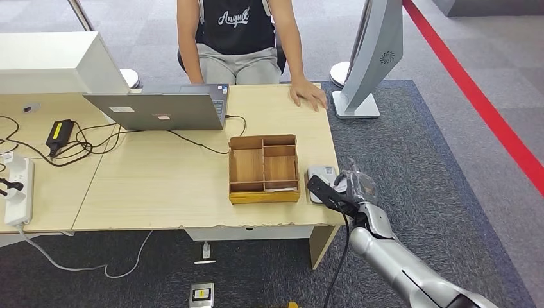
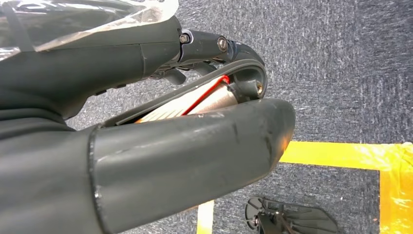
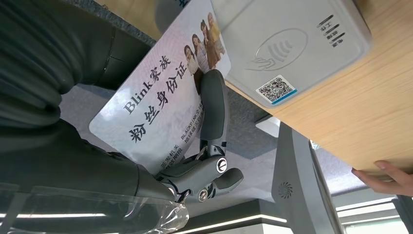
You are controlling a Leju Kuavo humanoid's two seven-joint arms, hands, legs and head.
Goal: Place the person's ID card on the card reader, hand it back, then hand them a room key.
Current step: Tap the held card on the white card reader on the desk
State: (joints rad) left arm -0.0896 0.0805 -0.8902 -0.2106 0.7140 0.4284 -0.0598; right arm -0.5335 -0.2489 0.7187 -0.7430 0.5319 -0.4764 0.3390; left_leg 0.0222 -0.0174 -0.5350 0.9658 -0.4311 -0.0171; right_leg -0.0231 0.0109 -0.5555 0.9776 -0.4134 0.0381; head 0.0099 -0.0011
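Counter (image 1: 160, 186) in the head view carries a laptop (image 1: 160, 110) toward its far edge, a wooden divided tray (image 1: 263, 168) near the front right, and the white card reader (image 1: 319, 182) just beside the tray at the front right corner. A person (image 1: 240, 35) sits behind the far edge with one hand (image 1: 309, 96) resting flat by the far right corner. The right hand (image 1: 349, 187) reaches in from below and hangs at the counter's right edge, next to the reader. The left wrist view looks down past the left hand (image 2: 146, 146) at dark carpet and yellow floor tape (image 2: 341, 155); its thick fingers lie curled in with nothing visible between them, so it reads as closed on nothing. The right wrist view is the telling one: the right hand pinches the ID card (image 3: 160, 102) between thumb and a dark finger (image 3: 213, 109), the card's printed face showing, one corner reaching just over or against the near edge of the reader, which sits on the wood with its contactless symbol and QR sticker exposed. Judging by this, the first step is in hand: the card is held but not yet laid on the reader. The next move seems to call for carrying the card further over the reader's top, levelling it and setting it flat on the marked area.
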